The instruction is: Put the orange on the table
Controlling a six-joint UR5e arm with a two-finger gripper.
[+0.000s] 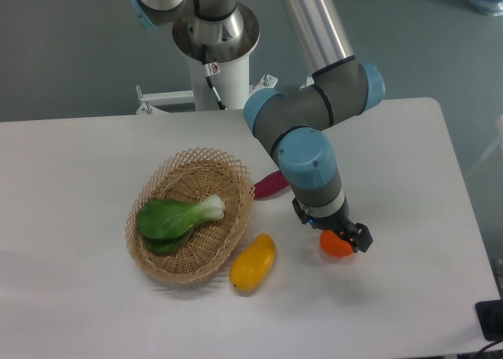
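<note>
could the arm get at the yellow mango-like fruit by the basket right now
Probably yes: the oblong yellow fruit lies uncovered on the white table outside the wicker basket, but the gripper sits at the small orange.

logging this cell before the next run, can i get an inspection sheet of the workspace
surface: white table, no spills seen
job's things: orange low at the table, right of the basket
clutter: wicker basket holding a leafy green; yellow fruit beside it; purple vegetable partly hidden by the arm
grippers: gripper at the orange, jaws unclear
cables: one on the arm's pedestal
surroundings: grey floor
</note>
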